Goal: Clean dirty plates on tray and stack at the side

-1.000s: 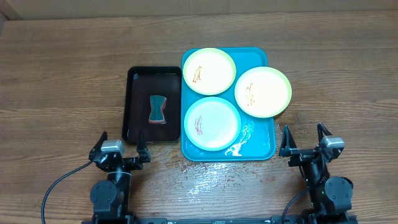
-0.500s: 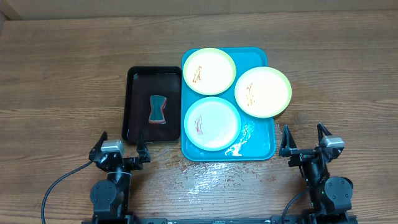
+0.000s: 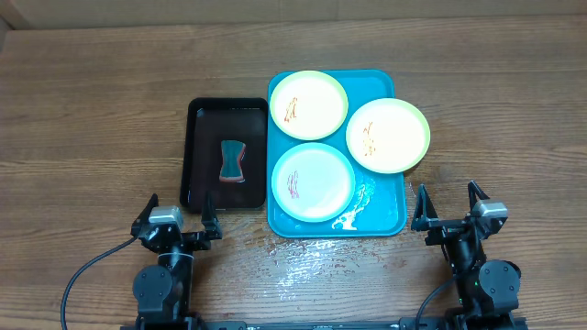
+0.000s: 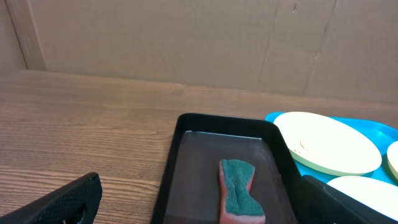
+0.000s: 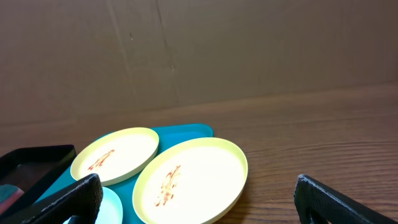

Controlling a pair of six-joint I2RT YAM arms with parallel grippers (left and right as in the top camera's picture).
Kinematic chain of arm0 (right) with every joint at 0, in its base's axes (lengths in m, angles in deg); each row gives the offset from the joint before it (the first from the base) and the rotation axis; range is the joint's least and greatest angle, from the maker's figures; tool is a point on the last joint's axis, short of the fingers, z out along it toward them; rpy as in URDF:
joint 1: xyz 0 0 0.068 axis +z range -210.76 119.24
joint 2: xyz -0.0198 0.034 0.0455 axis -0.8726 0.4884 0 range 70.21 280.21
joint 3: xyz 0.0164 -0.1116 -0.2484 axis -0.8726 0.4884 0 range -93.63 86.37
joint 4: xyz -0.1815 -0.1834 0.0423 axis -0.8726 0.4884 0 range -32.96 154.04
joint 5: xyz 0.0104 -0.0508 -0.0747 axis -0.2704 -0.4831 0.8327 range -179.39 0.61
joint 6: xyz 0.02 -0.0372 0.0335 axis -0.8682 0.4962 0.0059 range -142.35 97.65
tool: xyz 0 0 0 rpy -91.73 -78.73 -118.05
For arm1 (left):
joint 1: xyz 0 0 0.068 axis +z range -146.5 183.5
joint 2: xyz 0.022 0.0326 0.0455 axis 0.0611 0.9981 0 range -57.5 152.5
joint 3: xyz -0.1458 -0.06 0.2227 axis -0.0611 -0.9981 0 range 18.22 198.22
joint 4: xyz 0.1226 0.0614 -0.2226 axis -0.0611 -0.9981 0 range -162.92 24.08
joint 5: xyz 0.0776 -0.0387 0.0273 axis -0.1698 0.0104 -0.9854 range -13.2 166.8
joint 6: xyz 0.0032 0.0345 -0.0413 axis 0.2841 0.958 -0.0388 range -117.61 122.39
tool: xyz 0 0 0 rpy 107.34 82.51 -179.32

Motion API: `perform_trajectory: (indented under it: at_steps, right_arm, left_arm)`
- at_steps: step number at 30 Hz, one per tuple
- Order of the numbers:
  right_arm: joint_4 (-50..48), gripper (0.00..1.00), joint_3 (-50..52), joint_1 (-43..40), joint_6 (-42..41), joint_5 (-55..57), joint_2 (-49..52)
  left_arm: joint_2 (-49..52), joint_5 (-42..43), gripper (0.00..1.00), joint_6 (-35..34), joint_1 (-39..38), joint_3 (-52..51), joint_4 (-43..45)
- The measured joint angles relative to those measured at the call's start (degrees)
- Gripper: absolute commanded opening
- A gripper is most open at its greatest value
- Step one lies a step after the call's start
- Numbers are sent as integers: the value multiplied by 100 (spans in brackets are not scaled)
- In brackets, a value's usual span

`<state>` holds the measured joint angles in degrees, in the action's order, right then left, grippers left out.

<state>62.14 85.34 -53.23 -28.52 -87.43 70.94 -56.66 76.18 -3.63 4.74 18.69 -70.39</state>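
Wooden table (image 3: 92, 92) — sponge (image 3: 233, 161) in black tray (image 3: 206, 137) beside blue tray (image 3: 381, 209) — left hand (image 3: 181, 202), right hand (image 3: 447, 192) spread.

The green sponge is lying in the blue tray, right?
No. The green sponge is lying in the black tray, right beside the blue tray. The overhead view shows it.

overhead: table (image 3: 92, 92) viewed straight down, from afar | wrist views: set low at 6 o'clock, aimed toward 12, close | shared: blue tray (image 3: 390, 197)
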Motion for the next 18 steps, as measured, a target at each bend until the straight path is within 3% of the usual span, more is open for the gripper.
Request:
perform_trajectory:
  at_steps: [13,18]
  right_arm:
    - [-4,100,0,0,2,-28,0]
    - [-142,100,0,0,-133,-216,0]
  left_arm:
    - [0,-151,100,7,0,0,262]
    - [2,291,100,-9,0,0,413]
